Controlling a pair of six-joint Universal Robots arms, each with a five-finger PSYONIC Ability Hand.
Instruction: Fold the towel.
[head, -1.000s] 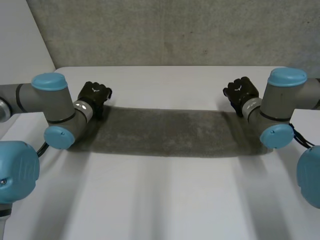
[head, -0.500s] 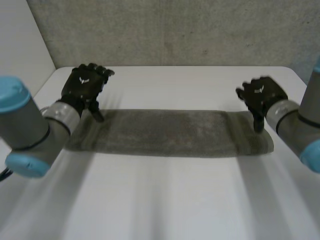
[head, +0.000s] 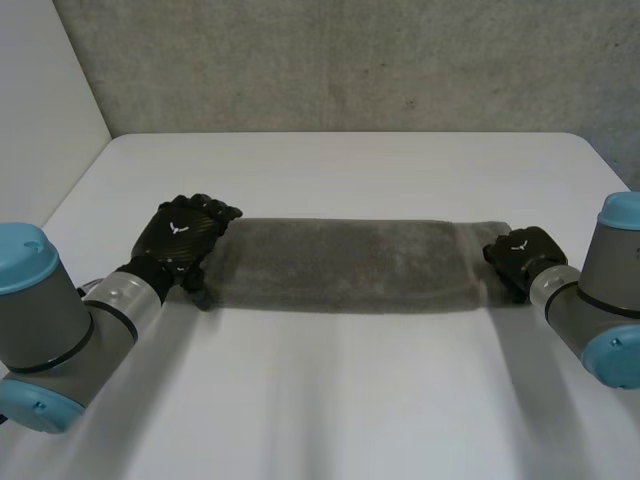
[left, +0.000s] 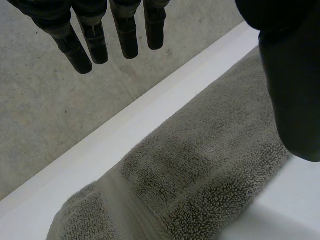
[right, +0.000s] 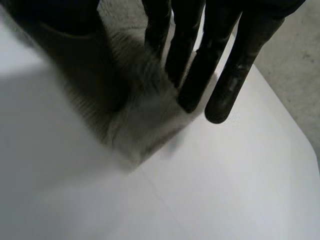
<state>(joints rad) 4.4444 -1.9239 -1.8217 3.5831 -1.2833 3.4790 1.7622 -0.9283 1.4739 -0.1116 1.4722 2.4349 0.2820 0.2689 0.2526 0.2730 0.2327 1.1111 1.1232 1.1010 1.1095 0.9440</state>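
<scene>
Towel (head: 345, 265) lies flat as a long strip across the table (head: 340, 400). Left hand (head: 180, 240) sits at its left end, right hand (head: 520, 255) at its right end, the left open and gripping nothing, the right pinching the towel.

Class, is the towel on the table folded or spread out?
Folded: the towel lies as a narrow strip with a thick doubled edge.

White table (head: 350, 400) before a grey, perhaps concrete, wall (head: 350, 60).

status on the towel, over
Left robot hand open at left end of long grey terry towel; right robot hand pinching right end. Nothing obstructing.
</scene>
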